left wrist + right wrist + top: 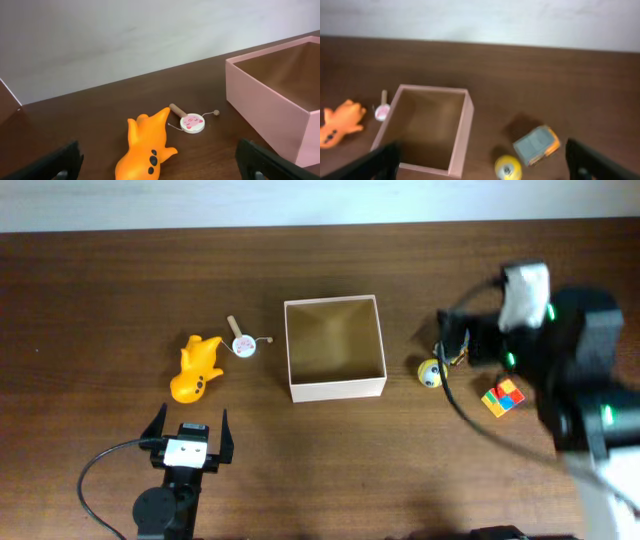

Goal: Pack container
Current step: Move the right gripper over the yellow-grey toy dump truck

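The container, a square open box with a tan, empty interior, stands mid-table; it also shows in the left wrist view and the right wrist view. An orange animal toy and a small round pink-and-white rattle drum lie left of it. My left gripper is open and empty, just in front of the orange toy. My right gripper is open and empty, raised above a yellow ball and a grey-and-orange toy car right of the container.
A colour cube lies right of the yellow ball, beside the right arm, which looks blurred. The rattle drum lies between the orange toy and the container. The table's far edge meets a pale wall.
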You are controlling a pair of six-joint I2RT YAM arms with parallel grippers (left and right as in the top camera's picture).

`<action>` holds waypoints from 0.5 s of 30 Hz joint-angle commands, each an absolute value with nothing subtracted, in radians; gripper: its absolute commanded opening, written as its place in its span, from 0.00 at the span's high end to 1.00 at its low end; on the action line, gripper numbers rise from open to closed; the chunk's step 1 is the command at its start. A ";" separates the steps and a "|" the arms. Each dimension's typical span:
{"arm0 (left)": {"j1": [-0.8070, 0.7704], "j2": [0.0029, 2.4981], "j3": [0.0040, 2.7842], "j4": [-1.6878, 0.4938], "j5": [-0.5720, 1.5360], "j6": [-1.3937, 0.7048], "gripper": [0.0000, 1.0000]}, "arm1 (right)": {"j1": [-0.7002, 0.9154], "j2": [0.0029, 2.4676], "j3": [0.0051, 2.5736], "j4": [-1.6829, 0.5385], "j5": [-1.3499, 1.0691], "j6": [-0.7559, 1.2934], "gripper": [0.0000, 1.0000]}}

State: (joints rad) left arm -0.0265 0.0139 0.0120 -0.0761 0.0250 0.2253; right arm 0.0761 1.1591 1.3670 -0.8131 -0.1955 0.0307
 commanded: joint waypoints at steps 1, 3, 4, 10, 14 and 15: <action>-0.022 0.006 0.009 -0.083 0.022 0.241 0.01 | 0.072 1.331 1.463 -0.841 -0.309 0.041 0.01; -0.022 0.006 0.009 -0.083 0.022 0.241 0.01 | 0.072 1.402 1.465 -0.820 -0.311 0.042 0.01; -0.022 0.006 0.009 -0.083 0.022 0.241 0.01 | 0.072 1.435 1.465 -0.815 -0.311 0.042 0.01; -0.022 0.006 0.009 -0.083 0.022 0.241 0.01 | 0.072 1.595 1.465 -0.828 -0.117 0.356 0.01; -0.022 0.006 0.009 -0.083 0.022 0.241 0.01 | 0.072 1.660 1.464 -0.842 0.013 0.536 0.01; -0.022 0.006 0.009 -0.083 0.022 0.241 0.01 | 0.072 1.664 1.464 -0.842 0.025 0.550 0.01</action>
State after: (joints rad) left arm -0.0265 0.0135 0.0120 -0.0761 0.0250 0.2253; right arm 0.0761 1.6424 1.4498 -0.8410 -0.1040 0.3733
